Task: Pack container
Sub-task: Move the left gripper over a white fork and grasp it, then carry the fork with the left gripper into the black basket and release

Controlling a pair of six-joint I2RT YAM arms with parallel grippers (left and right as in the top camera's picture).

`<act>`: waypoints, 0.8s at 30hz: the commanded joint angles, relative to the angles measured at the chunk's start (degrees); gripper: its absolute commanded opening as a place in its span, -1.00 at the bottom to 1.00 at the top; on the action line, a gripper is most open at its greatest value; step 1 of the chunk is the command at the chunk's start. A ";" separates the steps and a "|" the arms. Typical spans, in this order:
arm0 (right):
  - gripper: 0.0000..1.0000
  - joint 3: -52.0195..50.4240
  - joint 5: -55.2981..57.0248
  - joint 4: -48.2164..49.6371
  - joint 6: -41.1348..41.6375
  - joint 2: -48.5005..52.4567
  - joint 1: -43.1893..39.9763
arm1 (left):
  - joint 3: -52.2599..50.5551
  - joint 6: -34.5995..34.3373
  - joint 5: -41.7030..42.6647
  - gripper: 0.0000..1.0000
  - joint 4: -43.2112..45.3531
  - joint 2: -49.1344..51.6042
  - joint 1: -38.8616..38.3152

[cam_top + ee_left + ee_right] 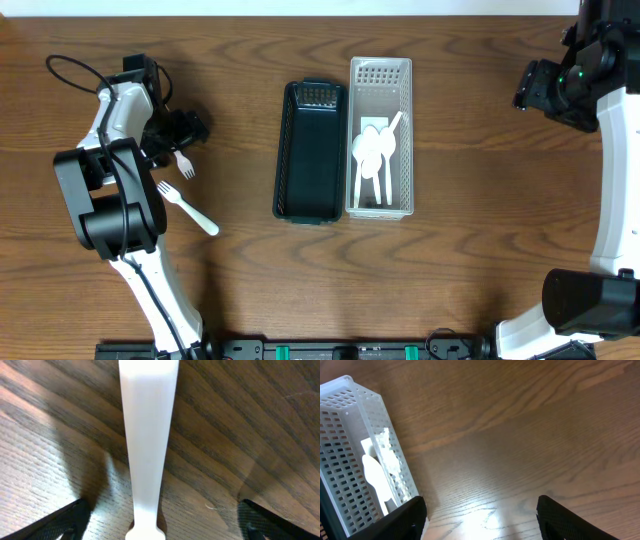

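White fork (148,445) on table (260,430), between jaws (spread wide) of left gripper (162,524)

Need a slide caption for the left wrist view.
Open left gripper straddling the handle of a white fork, wooden table beneath.

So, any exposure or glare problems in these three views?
Overhead: evenly lit and sharp. Left wrist: the white fork handle is blown out and featureless, with a soft shadow on the table to its left. Right wrist: glare on the wood at bottom centre, right of the white basket.
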 commanded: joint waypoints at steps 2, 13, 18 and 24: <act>0.47 0.11 0.85 -0.20 0.83 0.02 -0.22 | -1.16 -0.39 0.07 0.55 0.44 1.05 -0.02; 0.45 0.11 0.90 -0.20 0.81 0.02 -0.22 | -1.16 -0.37 0.07 -0.34 0.72 1.05 -0.02; 0.40 0.11 1.75 -0.15 1.09 0.02 -0.22 | -1.14 -0.37 0.07 -0.49 0.72 1.05 -0.02; 0.41 0.11 3.72 0.13 2.08 0.00 -0.22 | -0.92 -0.35 0.04 -0.81 0.68 0.92 -0.02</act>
